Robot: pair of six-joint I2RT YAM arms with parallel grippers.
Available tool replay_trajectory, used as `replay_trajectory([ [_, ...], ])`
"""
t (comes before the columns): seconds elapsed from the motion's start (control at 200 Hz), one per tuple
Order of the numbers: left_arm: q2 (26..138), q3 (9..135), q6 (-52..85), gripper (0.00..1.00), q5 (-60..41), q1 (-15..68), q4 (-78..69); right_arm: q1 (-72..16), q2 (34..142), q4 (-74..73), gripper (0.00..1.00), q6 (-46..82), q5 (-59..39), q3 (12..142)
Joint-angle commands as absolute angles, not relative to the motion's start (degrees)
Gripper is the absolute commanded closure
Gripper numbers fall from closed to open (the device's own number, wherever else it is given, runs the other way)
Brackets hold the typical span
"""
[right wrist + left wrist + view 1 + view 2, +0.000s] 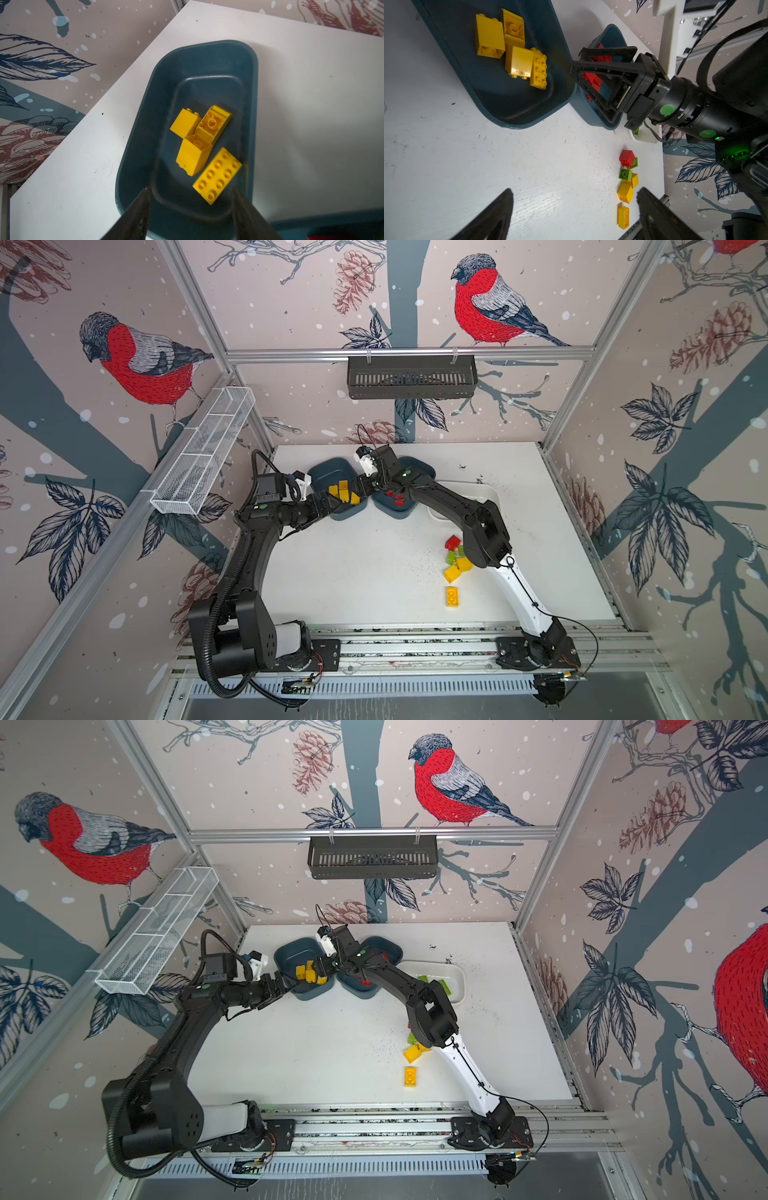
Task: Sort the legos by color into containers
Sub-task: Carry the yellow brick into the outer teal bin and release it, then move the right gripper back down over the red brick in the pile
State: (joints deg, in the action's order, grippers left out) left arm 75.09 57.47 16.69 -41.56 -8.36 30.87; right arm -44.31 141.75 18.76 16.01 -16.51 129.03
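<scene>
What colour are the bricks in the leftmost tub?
Yellow: four yellow bricks lie in the teal tub. The right wrist view shows them best.

Yellow legos (pixel 193 158) are lying in dark teal tub (pixel 141 128); red legos (pixel 592 81) are showing in second teal tub (pixel 612 35). Red, lime, yellow loose bricks (pixel 455 558) are lying on white table (pixel 353 572). Pinkish walls (pixel 291 302) are showing red-breasted birds.
</scene>
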Motion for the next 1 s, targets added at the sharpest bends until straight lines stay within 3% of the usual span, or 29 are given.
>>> replay_trajectory([
  [0.0,74.76,56.47,17.12,0.08,-44.03,-8.53,28.99,-43.55,135.33,19.90,0.35,14.68,-15.93,124.74],
  [0.245,74.60,53.57,19.12,0.08,-48.89,-8.53,25.10,-41.98,117.03,27.66,0.25,16.78,-11.78,102.44],
  [0.535,76.06,52.28,20.55,0.08,-51.06,-8.44,22.50,-39.42,101.45,38.91,0.17,31.51,-3.10,84.96],
  [0.685,77.43,52.72,20.02,0.08,-51.51,-8.37,22.68,-36.74,97.19,38.49,0.16,43.02,-2.84,79.92],
  [0.996,79.54,56.14,17.41,0.08,-52.01,-8.09,26.05,-34.24,98.35,44.27,0.18,62.70,-0.73,79.02],
])
